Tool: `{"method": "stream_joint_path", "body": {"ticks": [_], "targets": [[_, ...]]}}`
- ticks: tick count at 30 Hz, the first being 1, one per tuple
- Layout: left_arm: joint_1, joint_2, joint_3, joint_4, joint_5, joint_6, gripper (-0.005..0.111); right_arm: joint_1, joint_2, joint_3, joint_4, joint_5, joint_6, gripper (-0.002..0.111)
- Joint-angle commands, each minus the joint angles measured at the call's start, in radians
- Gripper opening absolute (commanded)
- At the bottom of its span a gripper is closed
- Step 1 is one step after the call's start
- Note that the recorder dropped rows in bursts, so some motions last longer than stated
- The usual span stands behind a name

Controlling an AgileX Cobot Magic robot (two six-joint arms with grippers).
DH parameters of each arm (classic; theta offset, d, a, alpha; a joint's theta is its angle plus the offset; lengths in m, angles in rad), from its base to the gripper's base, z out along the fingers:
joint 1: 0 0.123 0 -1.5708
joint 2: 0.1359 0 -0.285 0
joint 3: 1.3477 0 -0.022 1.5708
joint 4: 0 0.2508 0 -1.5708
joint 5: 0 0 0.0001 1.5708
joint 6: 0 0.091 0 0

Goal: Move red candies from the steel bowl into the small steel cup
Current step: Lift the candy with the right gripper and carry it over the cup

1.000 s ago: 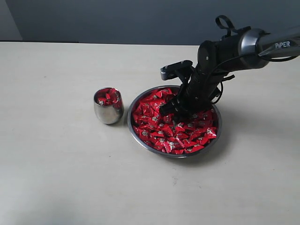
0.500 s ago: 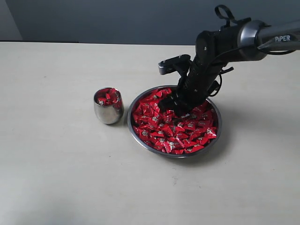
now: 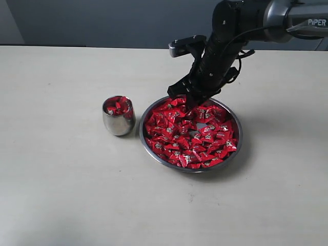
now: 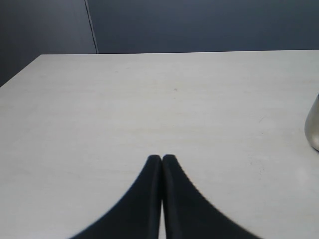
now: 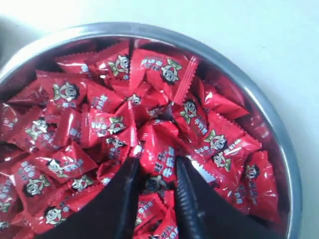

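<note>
Filling the steel bowl (image 3: 190, 169) almost rim to rim, the red candies (image 3: 179, 144) lie in a loose heap, their shiny wrappers each w/ a small pale mark at centre. One red candy (image 5: 158, 160) is pinched between the right fingers (image 5: 122, 199), which are closed on it. In the right wrist view it hangs over the heap, approx. mid-bowl. In the exterior view those fingers (image 3: 190, 93) hover over the far part of the bowl, just above the candies.

The small steel cup (image 3: 119, 124) stands upright just beside the bowl's left rim. A thin gap shows between them. It is packed to the brim w/ more red wrappers.

Both vessels sit near the middle of a pale beige matte worktop (image 3: 61, 195), bare apart from them. The bowl throws a soft shadow to the right. Behind the worktop's far edge runs a dark grey-blue wall (image 3: 102, 20), w/ a lighter strip in the top left corner.

The right arm (image 3: 241, 20), black w/ looped cables and a silver link, comes in from the upper right. It hides part of the bowl's far rim.

The left fingers (image 4: 149, 189) are pressed together tip to tip w/ nothing between them, above bare worktop. A sliver of curved shiny metal (image 4: 313, 129) shows at that frame's edge; can't tell which vessel.
</note>
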Motion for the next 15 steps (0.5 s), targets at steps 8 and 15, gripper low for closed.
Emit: {"method": "stream_joint_path", "body": {"ticks": [8,15], "targets": [[-0.005,-0.005,0.005,-0.006,-0.01,-0.001,0.0,0.006,-0.057,-0.061,0.033,0.04,0.003,0.019],[-0.005,-0.005,0.005,-0.006,-0.01,-0.001,0.0,0.078,-0.048,-0.189,0.046,0.048,0.001,0.019]]}}
